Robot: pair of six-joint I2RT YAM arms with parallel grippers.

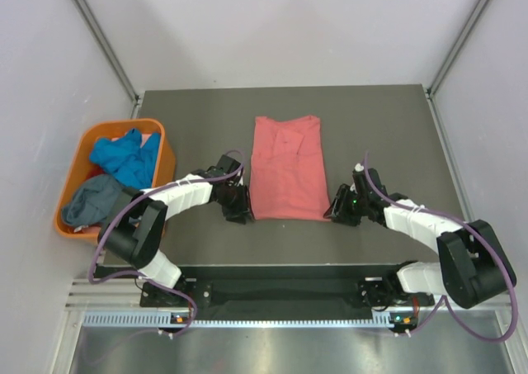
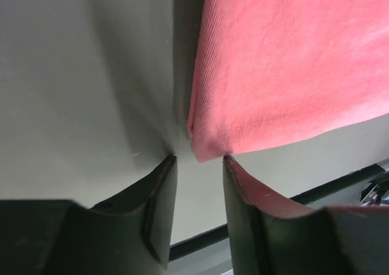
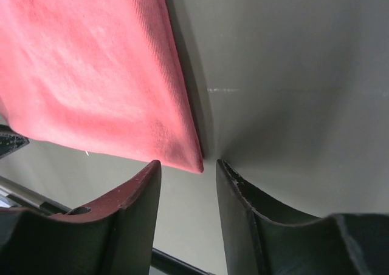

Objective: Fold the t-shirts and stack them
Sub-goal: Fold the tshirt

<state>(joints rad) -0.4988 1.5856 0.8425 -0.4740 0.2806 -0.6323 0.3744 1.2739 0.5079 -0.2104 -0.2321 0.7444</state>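
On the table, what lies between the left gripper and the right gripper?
The near edge of the flat salmon-pink cloth t-shirt spans the stretch between the left gripper and the right gripper. The top external view shows this.

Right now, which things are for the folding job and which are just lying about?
For the job:
pink shirt
blue shirt
grey shirt
left gripper, open at the pink shirt's corner
right gripper, open at its other near corner
orange tub
table

Just lying about:
nothing

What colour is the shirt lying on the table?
Salmon pink; the shirt shows best in the top view.
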